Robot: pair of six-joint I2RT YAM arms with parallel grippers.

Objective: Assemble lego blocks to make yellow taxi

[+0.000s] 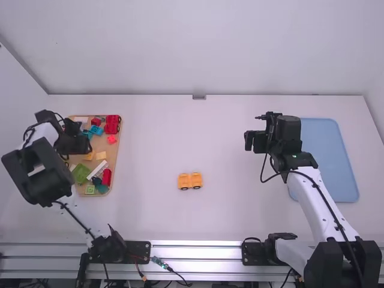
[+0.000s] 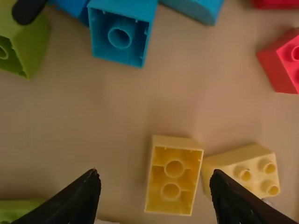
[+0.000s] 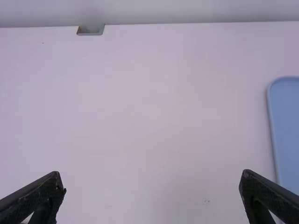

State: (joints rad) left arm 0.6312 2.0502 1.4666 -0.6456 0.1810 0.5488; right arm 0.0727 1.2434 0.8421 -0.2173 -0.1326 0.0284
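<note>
The left gripper (image 1: 89,147) hung over the tan board (image 1: 115,151) of mixed blocks, its pincer spread above an upturned yellow plastic block (image 2: 174,175), hollow side up; a pale yellow studded block (image 2: 243,170) lay just beside it. A low, yellow-orange plastic piece with black wheels (image 1: 190,179) stood mid-table. The right gripper (image 1: 248,141), pincer also spread, hung over the white table (image 1: 228,210) near the flat blue tray (image 1: 327,162).

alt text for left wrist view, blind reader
Open left claw above a yellow block lying hollow side up, beside another yellow block with studs showing; blue, green and red blocks lie around them on a tan board.
</note>
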